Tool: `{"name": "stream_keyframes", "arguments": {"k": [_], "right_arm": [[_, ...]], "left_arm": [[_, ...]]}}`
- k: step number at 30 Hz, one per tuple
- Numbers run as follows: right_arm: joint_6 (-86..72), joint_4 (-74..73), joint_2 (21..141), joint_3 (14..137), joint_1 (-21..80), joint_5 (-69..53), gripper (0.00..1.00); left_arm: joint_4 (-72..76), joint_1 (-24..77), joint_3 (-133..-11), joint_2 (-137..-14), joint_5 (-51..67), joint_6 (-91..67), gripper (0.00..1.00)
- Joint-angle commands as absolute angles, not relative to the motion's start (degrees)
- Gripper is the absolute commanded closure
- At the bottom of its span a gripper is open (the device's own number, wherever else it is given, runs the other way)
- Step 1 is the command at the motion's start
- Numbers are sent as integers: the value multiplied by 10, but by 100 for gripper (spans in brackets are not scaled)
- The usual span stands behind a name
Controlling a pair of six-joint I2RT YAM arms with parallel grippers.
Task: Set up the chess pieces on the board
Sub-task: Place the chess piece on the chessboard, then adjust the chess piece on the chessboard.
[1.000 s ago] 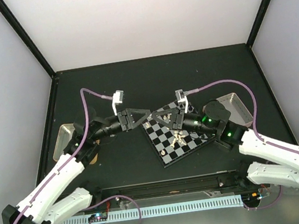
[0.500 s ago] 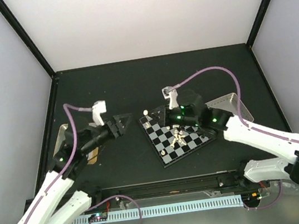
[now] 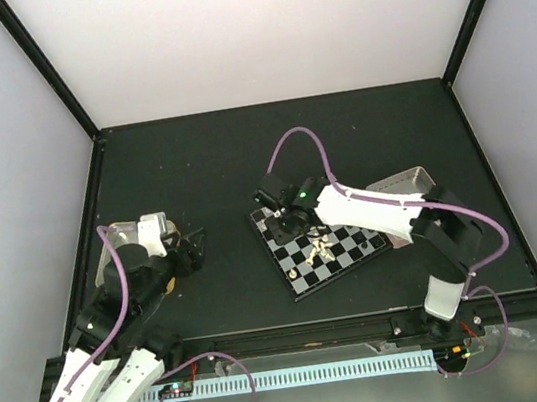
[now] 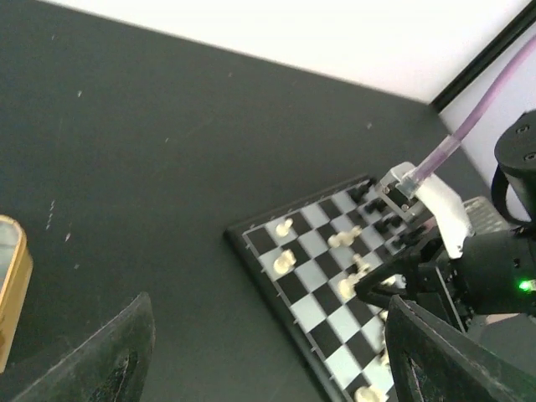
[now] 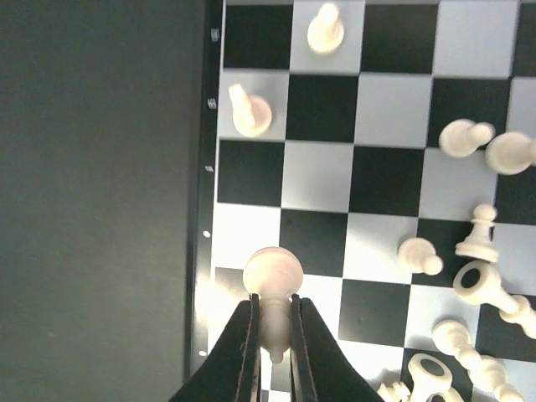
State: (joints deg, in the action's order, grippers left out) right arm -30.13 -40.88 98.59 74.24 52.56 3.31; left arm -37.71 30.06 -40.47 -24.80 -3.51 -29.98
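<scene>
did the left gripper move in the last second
Yes. The left gripper has pulled back to the left, away from the board, whose far-left corner it was beside.

The dark tabletop point(image 3: 241, 154) carries the board point(image 3: 305, 274), lying askew directly under the right tool point(image 5: 272, 318) (thin dark rim, chequered squares). A metal tray point(image 3: 409, 183) sits to that tool's right, near the board; a gold-rimmed tray point(image 4: 10, 280) lies just left of the left tool point(image 4: 268, 335).
</scene>
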Motion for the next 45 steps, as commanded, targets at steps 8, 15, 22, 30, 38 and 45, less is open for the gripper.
{"name": "stream_keyframes", "arguments": {"k": [8,15,22,30,38,45], "right_arm": [[-269,-530,1096,850,548,78,67],[-275,-526,1126,871,548,79,66],[-278,-525,1140,871,548,68,72],[-278,-515,1150,879,548,71,88],[-276,-504,1183,926,548,87,91],[-278,-515,1211,951,548,117,89]], "left_arm": [[-403,298,-378,-241,-48,-268,23],[-398,297,-375,-229,-50,-266,23],[-397,298,-375,-228,-49,-266,23],[-399,298,-375,-228,-59,-268,23],[-399,298,-375,-230,-61,-270,23],[-399,298,-374,-230,-62,-269,23]]}}
